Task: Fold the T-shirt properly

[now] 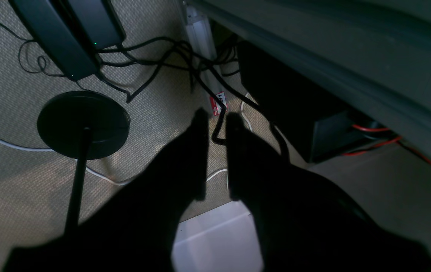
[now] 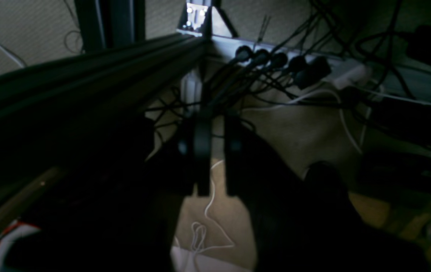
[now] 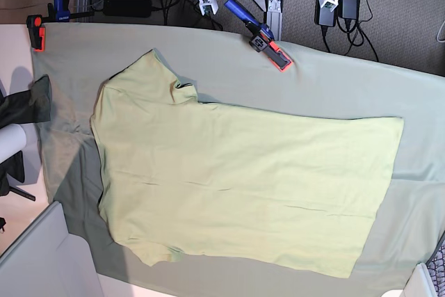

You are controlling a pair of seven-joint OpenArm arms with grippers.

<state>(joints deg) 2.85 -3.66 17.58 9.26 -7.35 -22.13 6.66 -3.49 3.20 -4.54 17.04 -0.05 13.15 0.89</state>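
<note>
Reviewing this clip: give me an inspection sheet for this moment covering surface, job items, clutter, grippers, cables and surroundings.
Surface: grey-green table cloth, lightly wrinkled.
Job's things: T-shirt spread flat and unfolded, hem toward the base view's right edge.
Clutter: blue-and-red clamp on the far edge, orange clamp at the far left corner.
Grippers: left gripper and right gripper both off the table over the floor, holding nothing, jaws slightly parted.
Cables: black cables on the carpet; loaded power strip.
Surroundings: round black stand base, beige carpet.
</note>
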